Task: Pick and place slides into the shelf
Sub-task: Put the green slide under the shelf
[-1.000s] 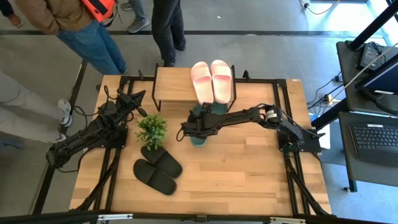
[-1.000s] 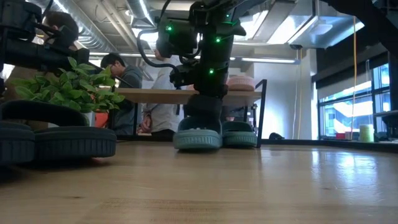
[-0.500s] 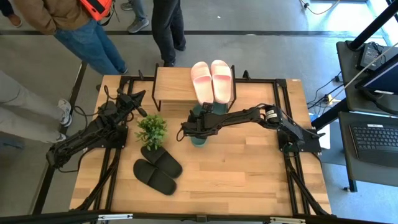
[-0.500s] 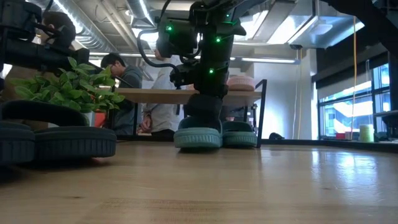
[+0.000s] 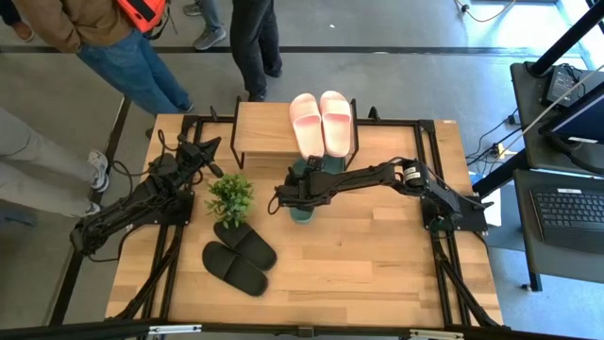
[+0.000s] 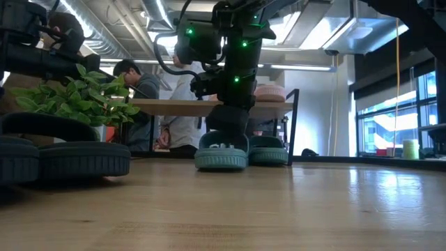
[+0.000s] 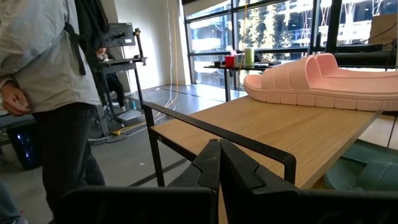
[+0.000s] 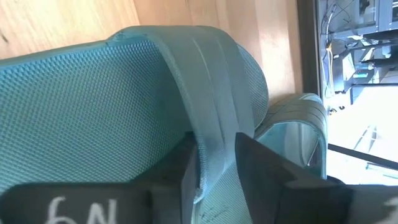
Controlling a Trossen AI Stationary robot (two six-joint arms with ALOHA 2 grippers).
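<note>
Nothing on the table had shifted much since the earlier frames; only the green slide's heel sat slightly lower in the low view. Nearest lay the black slides, beside a potted plant. Farther back, the right gripper had opened around the green slide's strap before the shelf, which held the pink slides. The left gripper, fingers closed together, waited by the shelf's corner.

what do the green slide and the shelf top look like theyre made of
Green slide: looks like soft matte rubber or foam, with a fine moulded dot texture on the footbed; the right gripper is part open around its strap. Shelf top: pale wood with visible grain, probably laminate or veneer, on thin black metal framing.
</note>
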